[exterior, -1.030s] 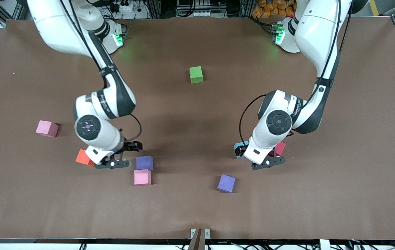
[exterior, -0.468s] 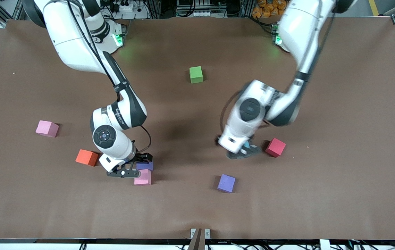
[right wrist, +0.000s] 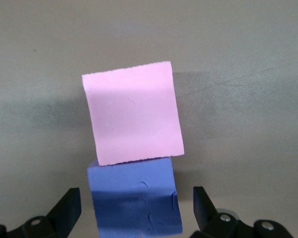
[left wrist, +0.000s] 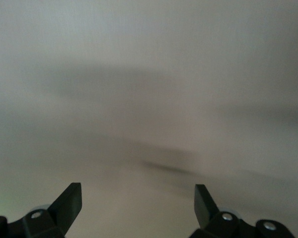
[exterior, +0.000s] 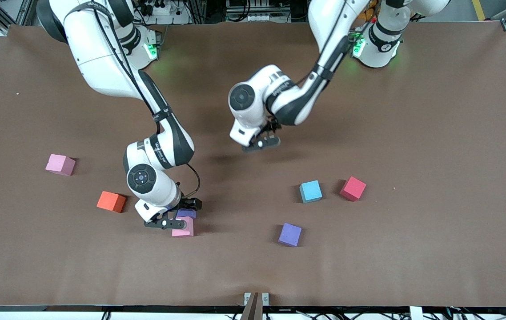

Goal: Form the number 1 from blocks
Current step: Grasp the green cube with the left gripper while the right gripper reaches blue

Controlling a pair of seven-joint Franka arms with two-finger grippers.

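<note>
While the right gripper (exterior: 174, 221) sits low over the middle of the desk's camera-side half, its fingers are spread wide with nothing in them, straddling a small dark-purple foam cube (right wrist: 134, 201). That cube touches a small pink foam cube (right wrist: 132, 113), which is the nearer of the two to the front camera, so I'd guess they're the start of the "1" stroke and the gripper is lined up to grab or nudge the purple one. The left gripper (exterior: 263, 142) is up over the bare middle of the brown desk (exterior: 435, 133), also wide open and empty, probably heading for another block. The rest are scattered: a second pink foam cube (exterior: 60, 164) and an orange foam cube (exterior: 111, 202) toward the right arm's end, a lighter purple foam cube (exterior: 290, 234) near the front edge, and a light-blue foam cube (exterior: 311, 191) beside a red foam cube (exterior: 353, 188) toward the left arm's end.
</note>
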